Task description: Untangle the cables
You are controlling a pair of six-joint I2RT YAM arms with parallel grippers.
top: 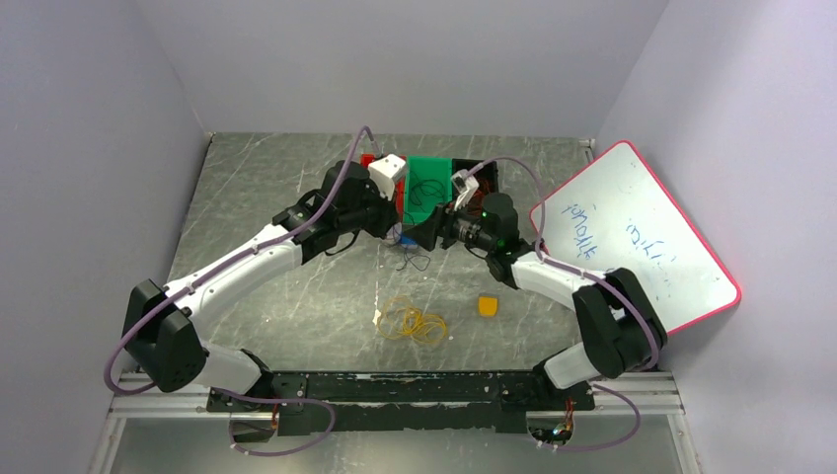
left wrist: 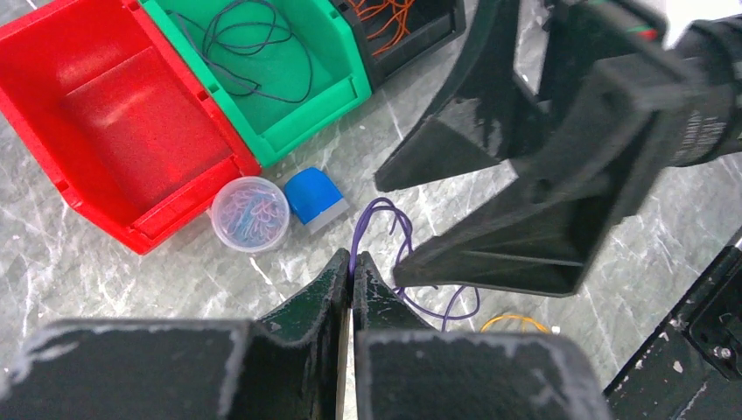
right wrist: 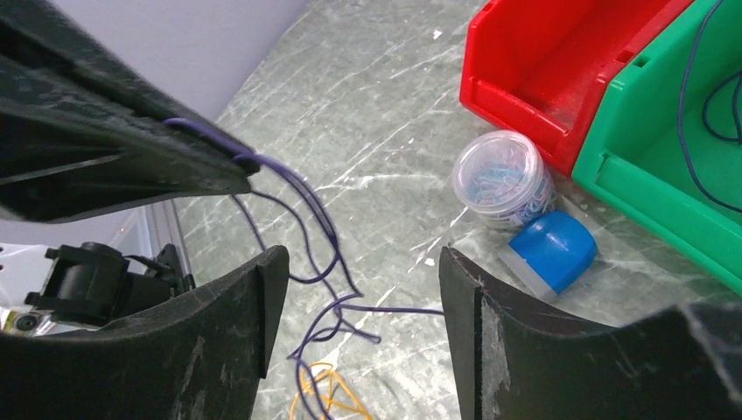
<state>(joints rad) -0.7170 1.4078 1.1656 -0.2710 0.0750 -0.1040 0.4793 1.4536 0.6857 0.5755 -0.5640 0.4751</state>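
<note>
The left gripper is clamped on the purple cable, holding it up from the worktop, seemingly so that its loops hang between the parted fingers of the right gripper.

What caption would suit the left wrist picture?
Left gripper shut on a purple cable, open right gripper beside it.

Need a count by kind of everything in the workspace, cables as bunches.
Bins: 3 (red bin, green bin, black bin)
Cable bunches: 4 (purple cable in left gripper, dark cable in green bin, orange cable in black bin, yellow cable loose)
Clip tub: 1
Blue cap: 1
Yellow block: 1
Whiteboard: 1
Total: 11
</note>
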